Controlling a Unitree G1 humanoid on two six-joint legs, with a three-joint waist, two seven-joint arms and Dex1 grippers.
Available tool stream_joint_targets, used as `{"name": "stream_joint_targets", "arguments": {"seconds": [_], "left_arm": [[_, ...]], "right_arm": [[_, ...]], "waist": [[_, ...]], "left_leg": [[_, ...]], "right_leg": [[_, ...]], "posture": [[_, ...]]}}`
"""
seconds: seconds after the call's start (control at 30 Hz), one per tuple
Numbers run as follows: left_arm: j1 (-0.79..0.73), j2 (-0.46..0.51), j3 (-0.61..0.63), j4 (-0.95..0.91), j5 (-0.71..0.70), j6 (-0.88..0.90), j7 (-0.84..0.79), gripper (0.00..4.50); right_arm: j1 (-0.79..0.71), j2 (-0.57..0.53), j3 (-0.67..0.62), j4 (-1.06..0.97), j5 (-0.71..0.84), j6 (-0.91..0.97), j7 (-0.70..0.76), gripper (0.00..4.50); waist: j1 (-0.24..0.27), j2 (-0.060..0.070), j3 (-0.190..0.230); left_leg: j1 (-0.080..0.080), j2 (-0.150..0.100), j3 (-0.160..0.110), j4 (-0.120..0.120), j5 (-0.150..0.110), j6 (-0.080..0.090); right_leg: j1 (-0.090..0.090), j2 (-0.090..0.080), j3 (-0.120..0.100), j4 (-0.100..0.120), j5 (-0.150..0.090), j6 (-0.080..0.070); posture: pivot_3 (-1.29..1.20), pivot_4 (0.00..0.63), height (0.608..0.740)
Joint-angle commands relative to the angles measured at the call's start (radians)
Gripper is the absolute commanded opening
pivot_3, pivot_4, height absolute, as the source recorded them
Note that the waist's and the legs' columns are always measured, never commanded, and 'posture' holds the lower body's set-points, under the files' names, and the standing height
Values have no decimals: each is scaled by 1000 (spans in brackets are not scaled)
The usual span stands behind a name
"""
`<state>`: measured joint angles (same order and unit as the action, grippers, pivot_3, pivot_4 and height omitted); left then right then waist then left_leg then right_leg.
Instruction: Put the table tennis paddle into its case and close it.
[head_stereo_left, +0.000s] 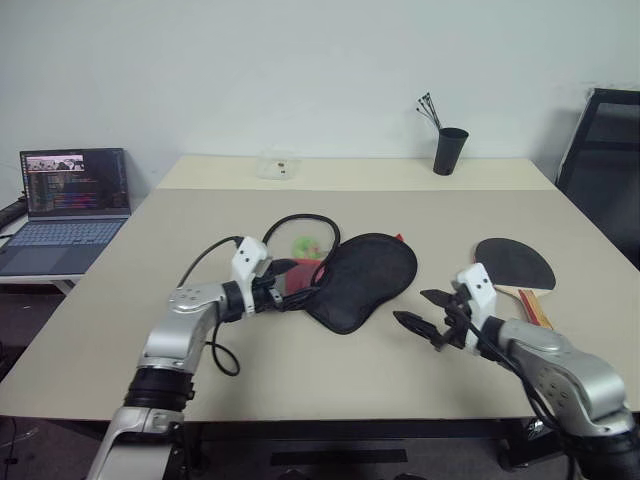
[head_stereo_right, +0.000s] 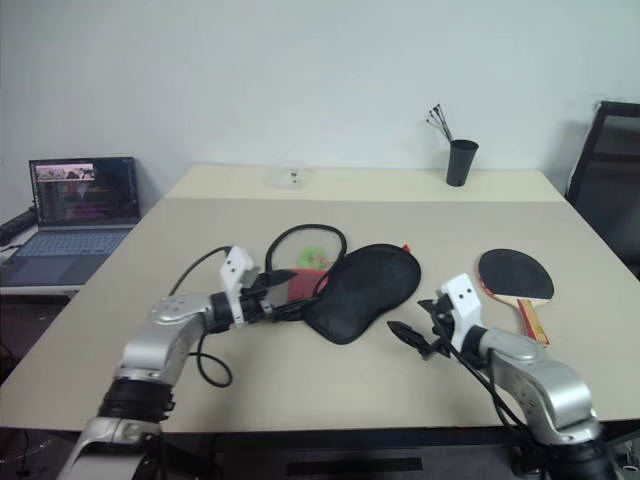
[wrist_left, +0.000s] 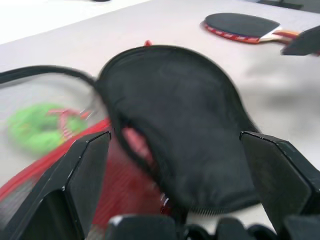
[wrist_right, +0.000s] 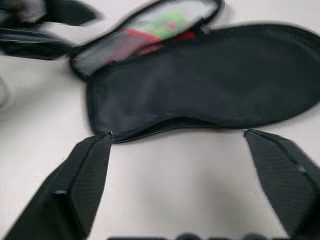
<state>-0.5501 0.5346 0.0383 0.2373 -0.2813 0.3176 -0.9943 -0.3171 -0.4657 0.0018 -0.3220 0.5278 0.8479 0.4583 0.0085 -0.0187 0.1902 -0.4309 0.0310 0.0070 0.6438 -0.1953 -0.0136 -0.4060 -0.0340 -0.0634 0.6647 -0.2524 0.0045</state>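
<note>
case (head_stereo_left: 362, 280): unzipped, flopped open mid-table, mesh flap toward the left edge
paddle (head_stereo_left: 515, 264): lying near the table's right edge, not in yet
left gripper (head_stereo_left: 283, 285): wide, empty, at the mesh flap
right gripper (head_stereo_left: 425, 310): wide, empty
next, I'd guess: right grabs the case cover
</note>
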Motion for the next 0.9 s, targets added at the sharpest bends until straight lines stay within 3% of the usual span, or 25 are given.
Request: {"name": "stream_joint_targets", "arguments": {"seconds": [0.03, 0.2, 0.37, 0.9], "left_arm": [[1, 31, 30, -51, -23, -25, -10, 4500], [6, 39, 28, -60, -23, -31, 6, 4500], [8, 36, 24, -70, -21, -30, 16, 4500], [1, 33, 10, -82, -10, -31, 38, 4500]], "right_arm": [[-53, 67, 0, 21, 22, 85, -60, 4456], [-116, 195, -42, 101, 21, 208, -182, 4456], [-130, 258, -26, 105, 24, 255, -205, 4456], [-251, 392, 79, 268, -92, 121, -205, 4456]], "waist": [[1, 0, 0], [0, 0, 0], [-2, 0, 0], [-9, 0, 0]], "left_leg": [[0, 0, 0, 0, 0, 0], [0, 0, 0, 0, 0, 0], [0, 0, 0, 0, 0, 0], [0, 0, 0, -1, 0, 0]], "right_leg": [[0, 0, 0, 0, 0, 0], [0, -1, 1, 0, 0, 0], [0, -1, 1, 0, 0, 0], [-1, 0, 1, 1, 0, 0]], "posture": [[0, 150, 740], [0, 150, 740], [0, 150, 740], [0, 150, 740]]}}
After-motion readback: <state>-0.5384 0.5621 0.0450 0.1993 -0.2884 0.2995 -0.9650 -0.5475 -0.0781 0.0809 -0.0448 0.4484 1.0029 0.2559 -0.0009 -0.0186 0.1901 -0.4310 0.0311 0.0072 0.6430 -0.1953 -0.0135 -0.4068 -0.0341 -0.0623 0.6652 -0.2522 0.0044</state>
